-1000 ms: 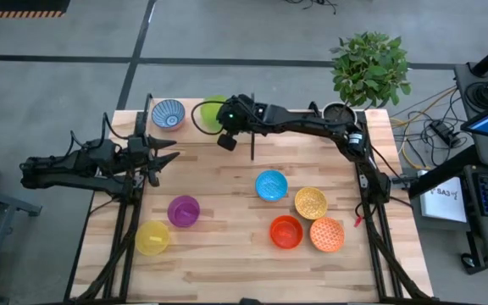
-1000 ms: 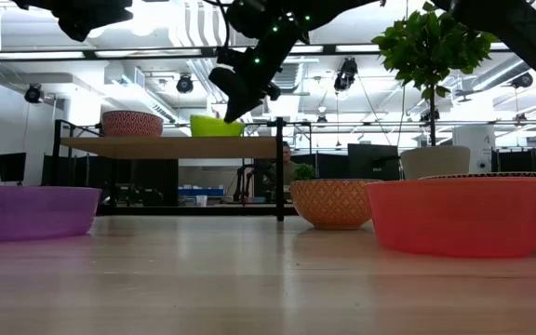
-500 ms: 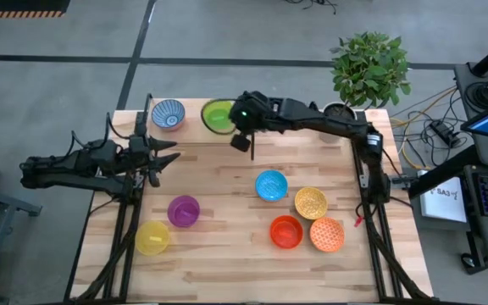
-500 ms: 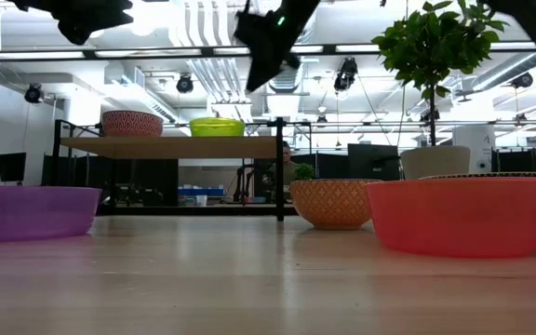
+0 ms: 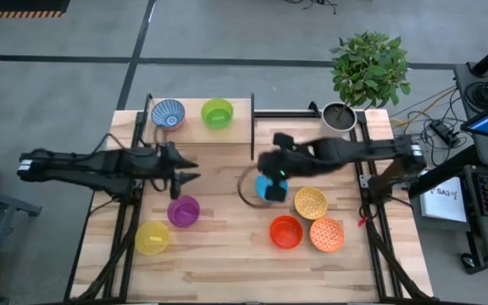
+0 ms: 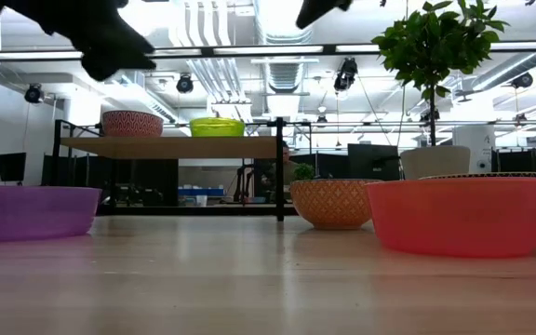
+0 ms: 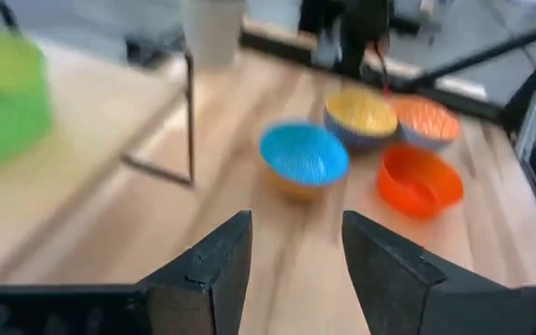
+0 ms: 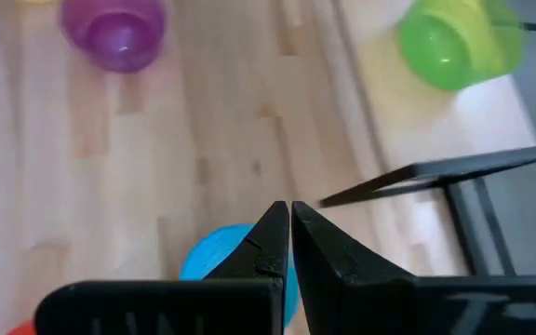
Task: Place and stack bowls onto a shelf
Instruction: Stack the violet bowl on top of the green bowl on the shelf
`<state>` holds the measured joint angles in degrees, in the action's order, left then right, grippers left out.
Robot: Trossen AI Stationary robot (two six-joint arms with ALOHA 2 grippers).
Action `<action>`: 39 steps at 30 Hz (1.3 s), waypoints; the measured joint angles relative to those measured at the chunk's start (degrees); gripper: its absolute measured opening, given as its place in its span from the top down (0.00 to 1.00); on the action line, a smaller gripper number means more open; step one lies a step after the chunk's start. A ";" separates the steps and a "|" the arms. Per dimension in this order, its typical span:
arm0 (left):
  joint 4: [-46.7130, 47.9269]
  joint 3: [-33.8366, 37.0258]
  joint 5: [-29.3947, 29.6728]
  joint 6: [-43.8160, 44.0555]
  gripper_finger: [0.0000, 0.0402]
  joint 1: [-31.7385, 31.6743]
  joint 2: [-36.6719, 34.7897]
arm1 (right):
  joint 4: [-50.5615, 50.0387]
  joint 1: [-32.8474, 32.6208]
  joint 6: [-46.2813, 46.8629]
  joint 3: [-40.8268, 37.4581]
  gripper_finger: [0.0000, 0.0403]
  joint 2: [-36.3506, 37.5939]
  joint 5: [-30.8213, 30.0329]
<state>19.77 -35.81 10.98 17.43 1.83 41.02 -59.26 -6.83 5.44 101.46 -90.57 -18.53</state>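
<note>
Right hand (image 5: 271, 188) is pinched shut with nothing in it, over the blue bowl (image 5: 268, 188) mid-surface. Left hand (image 5: 185, 168) is open, empty. Bowl looks light, rigid, probably slick, so grab the rim. Shelf (image 5: 237, 123) is far-left.

The wooden table (image 5: 227, 263) carried a shelf (image 5: 240, 114) along its far edge, toward the far-left corner. On the shelf sat the blue-white patterned bowl (image 5: 169, 113) and the green bowl (image 5: 217, 113), apart. Directly on the table lay the purple bowl (image 5: 183, 211), yellow bowl (image 5: 152, 238), light blue bowl (image 7: 303, 154), speckled yellow bowl (image 5: 310, 203), red-orange bowl (image 5: 285, 231) and speckled orange bowl (image 5: 327, 235).
</note>
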 joint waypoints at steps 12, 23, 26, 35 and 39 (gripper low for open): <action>28.41 -9.41 -7.65 2.64 0.62 2.82 20.33 | 21.97 -11.87 5.18 -26.79 0.98 15.50 -0.02; 32.77 -9.44 -10.05 -5.09 0.62 3.02 33.53 | 31.88 -13.05 5.20 -37.36 0.98 20.19 -0.11; 31.49 -9.44 -9.99 -6.30 0.62 3.02 36.00 | 32.94 -13.05 5.46 -39.10 0.98 20.71 -0.11; 29.69 -9.40 -8.04 -6.56 0.71 3.02 42.08 | 34.26 -13.05 6.61 -41.46 0.98 21.03 -0.14; 29.30 -9.40 -8.04 -6.57 0.81 3.02 43.65 | 34.50 -13.05 6.59 -42.07 0.98 21.03 -0.14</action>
<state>49.07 -45.21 2.94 10.86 4.84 84.66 -24.76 -19.88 12.03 59.39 -69.54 -18.67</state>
